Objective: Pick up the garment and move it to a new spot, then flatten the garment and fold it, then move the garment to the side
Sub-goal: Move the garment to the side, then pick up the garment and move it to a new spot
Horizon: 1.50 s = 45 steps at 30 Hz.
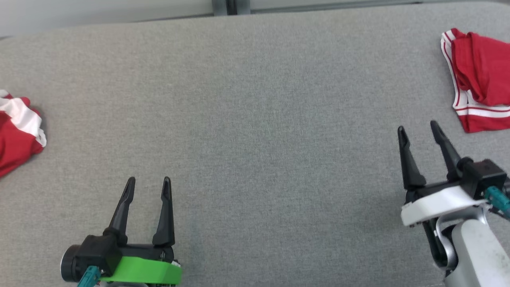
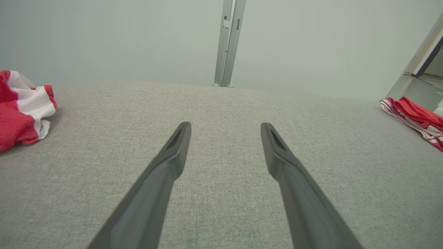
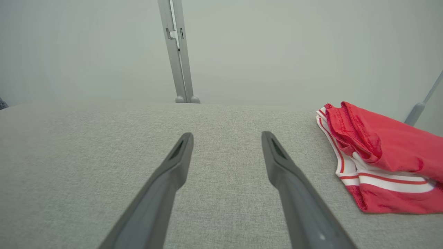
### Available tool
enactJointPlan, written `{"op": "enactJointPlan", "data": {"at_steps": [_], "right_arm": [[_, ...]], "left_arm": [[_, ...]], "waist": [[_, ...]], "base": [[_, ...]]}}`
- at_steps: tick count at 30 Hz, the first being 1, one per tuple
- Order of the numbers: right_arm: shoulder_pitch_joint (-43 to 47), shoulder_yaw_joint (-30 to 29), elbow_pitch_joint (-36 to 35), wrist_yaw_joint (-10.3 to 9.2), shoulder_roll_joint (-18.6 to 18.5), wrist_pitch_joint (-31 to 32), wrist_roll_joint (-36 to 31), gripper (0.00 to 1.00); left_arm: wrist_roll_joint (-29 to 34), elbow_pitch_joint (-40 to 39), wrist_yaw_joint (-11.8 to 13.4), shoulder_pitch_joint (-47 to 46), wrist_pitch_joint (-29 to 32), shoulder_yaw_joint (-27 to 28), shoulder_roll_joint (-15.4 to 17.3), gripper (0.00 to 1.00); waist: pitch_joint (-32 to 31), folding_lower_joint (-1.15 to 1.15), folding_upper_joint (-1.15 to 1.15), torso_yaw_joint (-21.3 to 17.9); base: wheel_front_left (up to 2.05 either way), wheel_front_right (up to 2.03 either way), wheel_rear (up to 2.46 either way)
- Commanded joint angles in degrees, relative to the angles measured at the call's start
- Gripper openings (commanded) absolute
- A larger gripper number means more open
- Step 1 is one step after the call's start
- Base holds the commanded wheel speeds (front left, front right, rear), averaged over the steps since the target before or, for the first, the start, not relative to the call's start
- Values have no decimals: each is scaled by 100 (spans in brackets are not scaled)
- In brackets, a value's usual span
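1. Garment [image 1: 482,79], red with white stripes, lies in a compact, folded-looking stack at 2 o'clock of the head view. It sits at the right edge of the grey worktop [image 1: 255,99] and is partly cut off by the frame.
2. Right jaws: spread wide with nothing between them, tips pointing to 12 o'clock. The garment is near, at their 1 o'clock, not touching.
3. Left jaws: spread wide and empty, at 7 o'clock of the head view, over bare worktop.
4. Step, my reading: the garment is folded and set to the side, so the last step looks done or nearly so. The fold is rough and the top layer is rumpled.
5. Crumpled red-and-white cloth [image 1: 16,135] lies at 9 o'clock on the left edge, well apart from both jaws.
6. Next move, if another round follows: the left jaws would go toward 10 o'clock, come down on a raised ridge of that cloth, pinch it and carry it to the middle.
7. Containers: none to log. Both cloths lie straight on the worktop.
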Motion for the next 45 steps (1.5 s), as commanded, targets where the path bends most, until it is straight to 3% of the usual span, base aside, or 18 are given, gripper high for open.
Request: {"op": "enactJointPlan", "data": {"at_steps": [1,10,21,31,45], "right_arm": [[273,-32,-77,-11,97,-14,-61,100],[1239,-56,-676,-11,461,-14,-482,100],[2063,-86,-981,-11,672,-14,-800,100],[2289,6,-911,-11,767,-14,-797,100],[2290,60,-855,-11,811,-15,-741,100]], "left_arm": [[-45,52,70,169,1,49,-5,100],[-50,-7,353,718,1,196,-4,100],[270,-132,363,1288,1,259,-4,100],[265,-62,490,1376,1,47,-4,100],[233,35,462,1254,1,49,-5,100]], "waist": [[-990,0,0,327],[-1625,0,0,327],[-1910,0,0,241],[-1995,0,0,221],[-2007,0,0,294]], "base": [[0,0,0],[0,0,0],[0,0,0],[0,0,0],[0,0,0]]}}
